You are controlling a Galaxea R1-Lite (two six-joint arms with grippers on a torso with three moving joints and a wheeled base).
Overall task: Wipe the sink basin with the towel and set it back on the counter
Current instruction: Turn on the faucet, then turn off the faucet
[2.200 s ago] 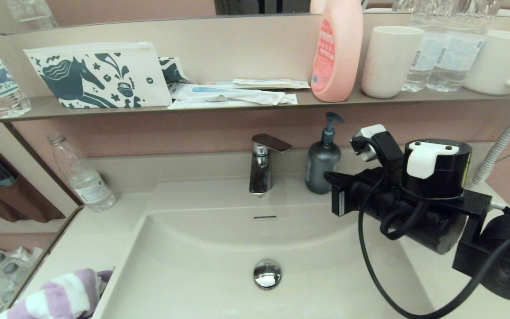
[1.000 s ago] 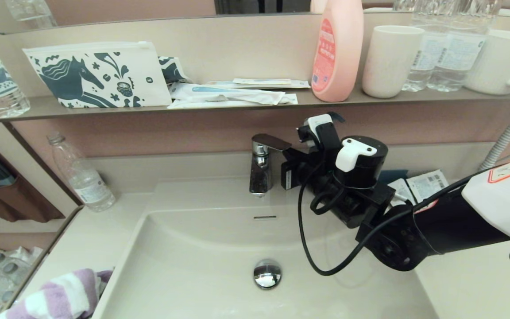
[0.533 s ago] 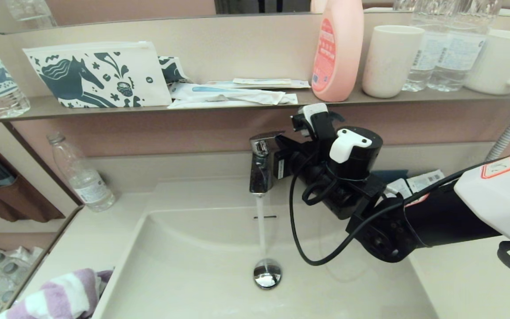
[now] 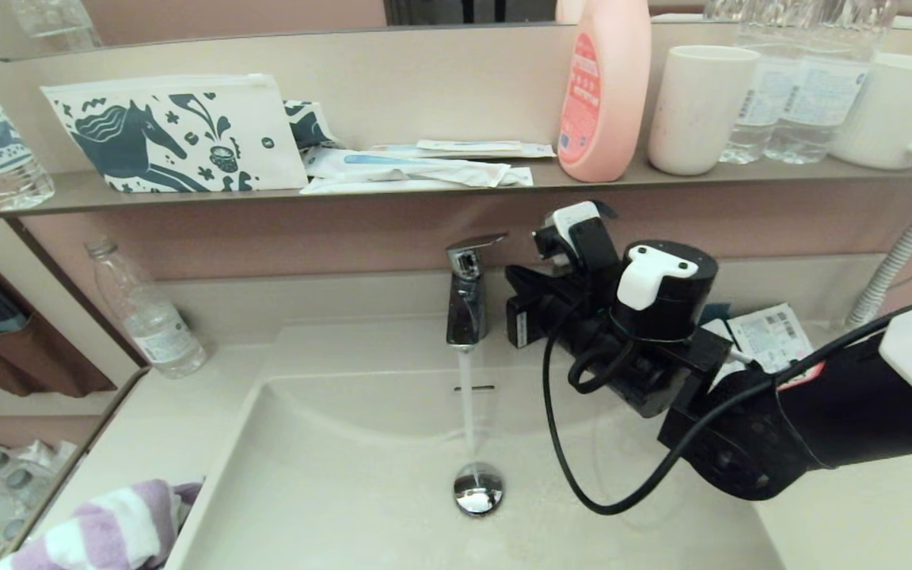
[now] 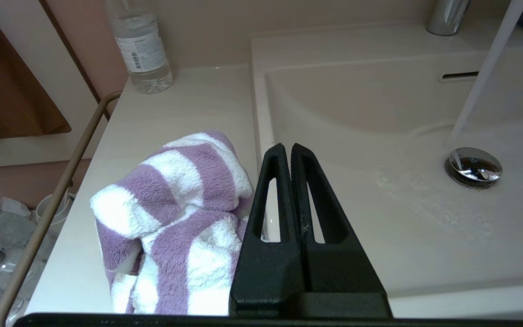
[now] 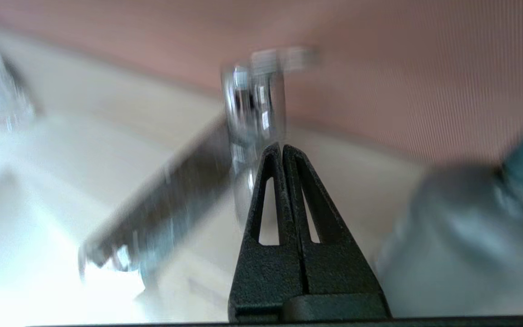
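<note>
Right gripper (image 4: 515, 317), fingers pressed together on nothing, sits just beside the tap (image 4: 465, 297); the lever is now up and water runs into the sink basin (image 4: 329, 467), dry two seconds ago. Draw your arm clear. Left gripper (image 5: 287, 154), also clenched empty, hangs beside the towel (image 5: 175, 213) on the counter (image 5: 184, 104): open it before you grab.

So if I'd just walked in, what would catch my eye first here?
Probably the water running from the chrome tap down onto the shiny drain plug in the middle of the sink basin. Just beside the tap hangs the black right end effector, fingers shut. Then the purple-and-white striped towel, bunched on the counter by the basin's left edge, next to the shut left end effector.
</note>
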